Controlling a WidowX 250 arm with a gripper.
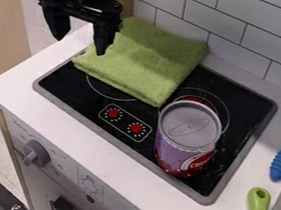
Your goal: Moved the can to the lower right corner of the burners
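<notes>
White tiles [212, 17] are backing the cooktop [72, 88]; can [187, 135] is standing upright near its lower right corner. Hand [80, 45] is hanging wide, empty. Placement is looking complete; careful finishing means clearing the towel [144, 57].

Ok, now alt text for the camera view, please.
A purple-and-red can stands upright on the lower right of a black stovetop, near a folded green towel; the open, empty gripper hangs at upper left.
</notes>
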